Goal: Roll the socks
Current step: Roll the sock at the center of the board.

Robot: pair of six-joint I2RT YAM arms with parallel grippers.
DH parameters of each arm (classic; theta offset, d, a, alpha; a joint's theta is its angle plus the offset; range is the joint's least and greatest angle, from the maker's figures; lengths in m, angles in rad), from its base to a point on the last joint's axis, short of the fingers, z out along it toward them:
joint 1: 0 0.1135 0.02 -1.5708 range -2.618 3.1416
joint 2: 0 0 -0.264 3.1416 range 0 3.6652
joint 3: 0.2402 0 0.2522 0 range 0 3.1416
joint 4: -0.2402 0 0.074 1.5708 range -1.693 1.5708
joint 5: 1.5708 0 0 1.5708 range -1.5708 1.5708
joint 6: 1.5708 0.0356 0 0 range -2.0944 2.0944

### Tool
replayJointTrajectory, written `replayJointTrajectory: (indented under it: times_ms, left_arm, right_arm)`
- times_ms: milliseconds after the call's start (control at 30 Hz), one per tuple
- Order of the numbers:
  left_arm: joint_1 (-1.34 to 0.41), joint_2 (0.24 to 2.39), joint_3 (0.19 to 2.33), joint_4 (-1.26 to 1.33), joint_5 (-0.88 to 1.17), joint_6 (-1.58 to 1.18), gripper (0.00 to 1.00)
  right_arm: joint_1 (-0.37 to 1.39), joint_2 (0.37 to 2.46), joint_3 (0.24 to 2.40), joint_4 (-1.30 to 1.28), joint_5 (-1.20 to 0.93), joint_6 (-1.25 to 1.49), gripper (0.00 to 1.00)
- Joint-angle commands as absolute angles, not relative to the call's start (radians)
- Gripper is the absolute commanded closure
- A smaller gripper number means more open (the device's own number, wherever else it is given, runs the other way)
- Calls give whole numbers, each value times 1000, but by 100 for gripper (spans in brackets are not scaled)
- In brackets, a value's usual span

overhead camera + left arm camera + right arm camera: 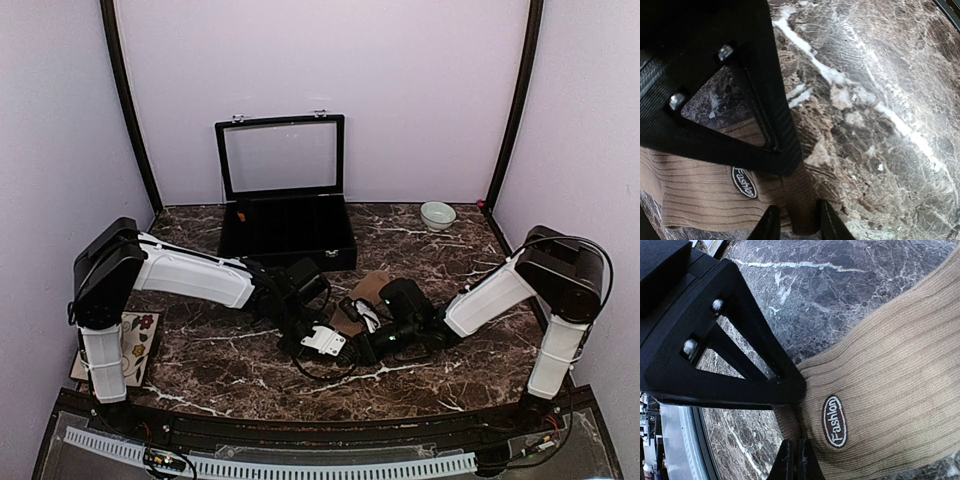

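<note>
On veined marble [880, 75], the left hand [797, 226] pinches a fold of ribbed tan sock [700, 195]; the right hand [794, 460] is shut.

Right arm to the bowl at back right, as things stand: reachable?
Probably not yet: the right gripper is shut on the tan sock. After release, the way to the bowl looks free.

You're looking into a robot test cell, not a lived-in room. Plain lilac walls [330, 70] close it in on three sides, with black poles [128, 110] in the corners. The left arm [190, 275] and right arm [490, 295] are bolted at the near edge of a marble-patterned table [230, 370], loose cabling around them. The props look staged: a glass-lidded black case [290, 258], a small bowl [437, 215], a floral card [140, 340].
</note>
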State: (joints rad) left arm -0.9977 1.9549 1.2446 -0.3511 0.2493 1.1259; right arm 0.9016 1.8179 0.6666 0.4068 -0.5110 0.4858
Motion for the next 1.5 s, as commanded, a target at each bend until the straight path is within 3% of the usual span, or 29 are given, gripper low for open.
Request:
replayJointTrajectory:
  times_ms: [0,533,1467]
  left_arm:
    - [-1002,1979,1246,-340,203,1112,70]
    - [-990,1848,1226,-452,274,1066,66]
    - [-1015,1945,1258,-379,212,1077,67]
  right_arm:
    - [894,1872,632,241,-494,492,100]
    - [871,1895,614,255,-516,555,100]
    - [865,1881,612,250,-530,588,100]
